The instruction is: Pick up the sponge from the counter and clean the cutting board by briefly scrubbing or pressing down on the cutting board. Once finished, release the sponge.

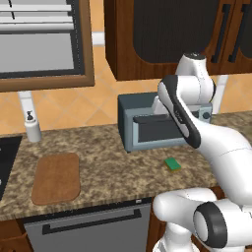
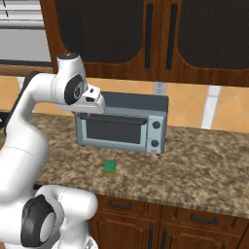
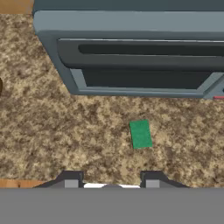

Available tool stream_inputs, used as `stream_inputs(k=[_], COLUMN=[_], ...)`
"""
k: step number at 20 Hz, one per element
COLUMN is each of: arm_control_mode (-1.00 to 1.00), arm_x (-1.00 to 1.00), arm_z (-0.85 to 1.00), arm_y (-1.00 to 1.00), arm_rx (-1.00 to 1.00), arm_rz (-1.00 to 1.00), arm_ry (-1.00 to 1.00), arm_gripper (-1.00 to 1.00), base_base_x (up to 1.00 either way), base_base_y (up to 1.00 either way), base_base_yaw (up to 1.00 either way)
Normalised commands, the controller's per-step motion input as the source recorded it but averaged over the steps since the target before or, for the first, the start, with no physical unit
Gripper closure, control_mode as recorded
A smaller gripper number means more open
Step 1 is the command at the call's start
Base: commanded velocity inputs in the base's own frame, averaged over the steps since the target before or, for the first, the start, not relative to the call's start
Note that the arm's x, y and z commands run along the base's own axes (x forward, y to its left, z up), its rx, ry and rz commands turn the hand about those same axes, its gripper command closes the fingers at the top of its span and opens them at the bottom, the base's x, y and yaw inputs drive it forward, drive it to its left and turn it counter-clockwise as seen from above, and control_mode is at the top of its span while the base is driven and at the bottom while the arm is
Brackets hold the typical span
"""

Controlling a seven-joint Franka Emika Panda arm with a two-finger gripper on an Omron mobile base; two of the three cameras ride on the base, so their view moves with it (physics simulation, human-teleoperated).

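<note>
Sponge: flat on the counter, just in front of the toaster oven.
Cutting board: far left, well apart.
Gripper: fingers apart, empty, above the sponge.

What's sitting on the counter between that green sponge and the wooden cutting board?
Nothing: in the left base view, bare granite counter runs between the sponge and the cutting board.
</note>
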Motion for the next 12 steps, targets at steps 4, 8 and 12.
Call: stream_inputs(k=[4, 8, 12], arm_control_mode=[-1.0, -1.0, -1.0], arm_x=[-0.36, -0.49, -0.04], arm_z=[-0.11, -0.57, -0.83], arm_y=[-0.04, -0.17, -0.31], arm_rx=[0.0, -0.01, -0.01], arm_rz=[0.0, -0.01, 0.0], arm_ry=[0.0, 0.08, 0.11], arm_gripper=[-1.0, -1.0, -1.0], base_base_x=[0.0, 0.0, 0.0], base_base_y=[0.0, 0.0, 0.0], base_base_yaw=[0.0, 0.0, 0.0])
